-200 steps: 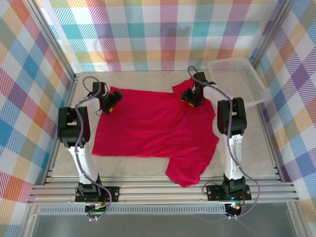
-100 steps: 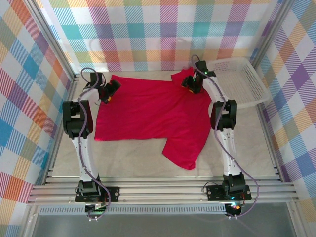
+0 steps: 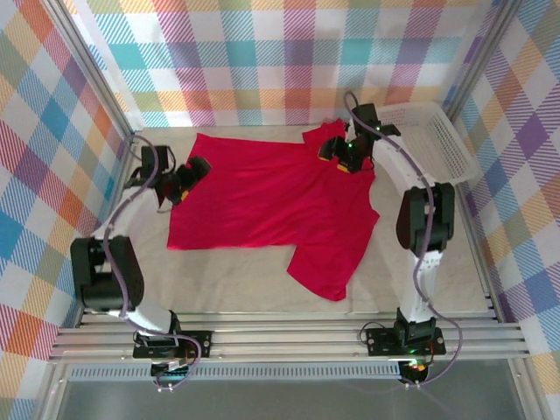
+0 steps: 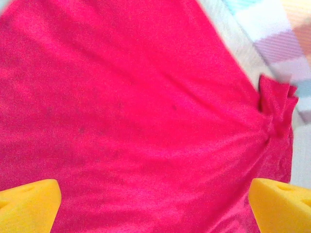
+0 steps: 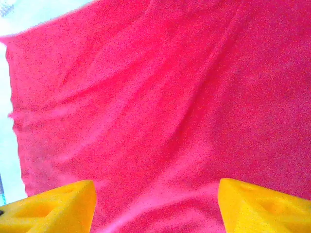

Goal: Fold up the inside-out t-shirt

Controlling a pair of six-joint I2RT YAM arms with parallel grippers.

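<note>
Spread wide with nothing between its jaws, the left gripper hangs at the left edge of the inside-out t-shirt. The right gripper, jaws also parted and empty, sits over the garment's far right corner. Plaid walls in pastel checks close in the beige table on three sides. The crimson shirt lies opened out across the middle and far part of the table, mostly flat with shallow wrinkles. One sleeve trails toward the near edge, and a second, bunched sleeve sits just beside the right gripper. A white mesh basket rests in the far right corner, apart from the shirt. From the left wrist, yellow fingertips stand at opposite edges of the picture above red cloth, which gathers into a crumpled knot near the table's edge. From the right wrist, both yellow fingertips frame rippled fabric without pinching it.
</note>
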